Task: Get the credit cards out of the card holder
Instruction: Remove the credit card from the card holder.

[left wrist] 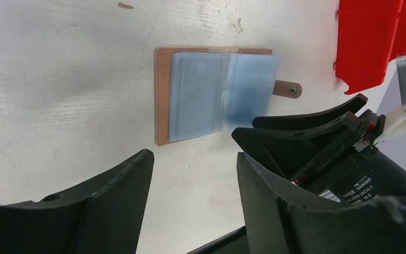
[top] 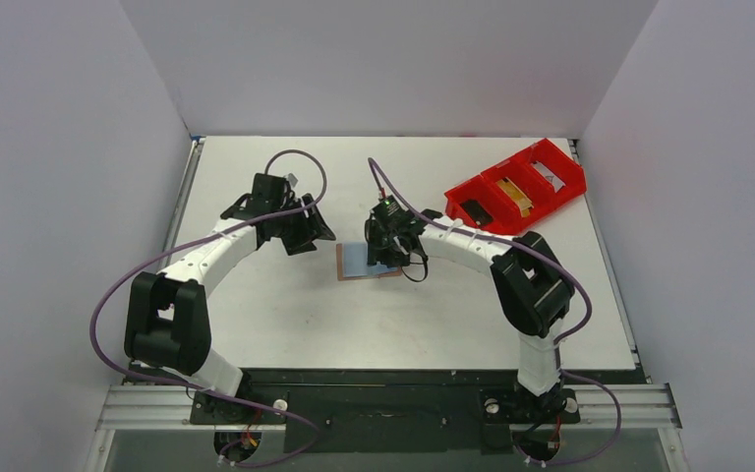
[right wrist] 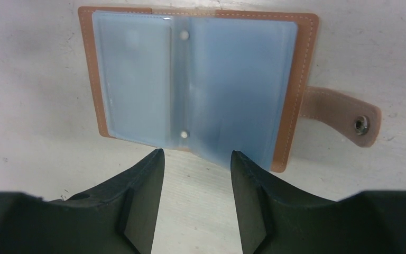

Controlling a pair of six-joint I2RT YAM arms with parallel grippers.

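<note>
The card holder (top: 359, 263) lies open and flat on the white table, tan cover down and pale blue sleeves (right wrist: 190, 84) facing up, its snap tab (right wrist: 343, 116) sticking out to one side. No card shows inside the upward-facing sleeves. My right gripper (right wrist: 196, 153) hovers open at the holder's near edge, and one fingertip (right wrist: 240, 159) overlaps the sleeve's corner. My left gripper (left wrist: 193, 156) is open over bare table a little way from the card holder (left wrist: 211, 95). Flat pieces that look like credit cards (top: 519, 195) lie in the red tray.
A red compartment tray (top: 565, 182) stands at the back right of the table, also seen as the red tray (left wrist: 370, 47) in the left wrist view. White walls enclose the table on three sides. The right arm's fingers (left wrist: 306, 124) reach in close beside my left gripper.
</note>
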